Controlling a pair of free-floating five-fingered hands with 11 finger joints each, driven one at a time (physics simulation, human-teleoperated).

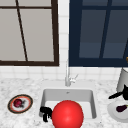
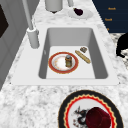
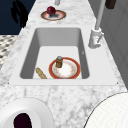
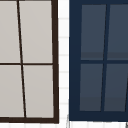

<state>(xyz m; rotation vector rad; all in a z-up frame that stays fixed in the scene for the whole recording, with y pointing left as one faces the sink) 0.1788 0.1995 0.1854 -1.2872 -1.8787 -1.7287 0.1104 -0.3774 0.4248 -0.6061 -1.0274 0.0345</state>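
My left hand (image 1: pixel 45 112) hangs at the sink's front left corner, fingers drooping loosely and holding nothing. It hovers off the counter's front edge in the left side view (image 2: pixel 122 46) and the right side view (image 3: pixel 18 12). A big red ball (image 1: pixel 67 114) sits right beside it, covering the front of the sink (image 1: pixel 47 96); whether they touch I cannot tell. My right hand (image 1: pixel 123 94) floats open above a white plate (image 1: pixel 113 112) that carries a dark purple item (image 1: pixel 121 108).
In the sink (image 2: pixel 100 62) lie a red-rimmed plate (image 2: pixel 56 68) with a small jar (image 2: pixel 68 60), a bread stick (image 2: pixel 82 56) and a small brown piece (image 2: pixel 83 49). A patterned plate (image 1: pixel 12 108) with a dark red fruit (image 1: pixel 18 102) sits left. A tap (image 1: pixel 67 77) and a grey canister (image 1: pixel 122 80) stand behind.
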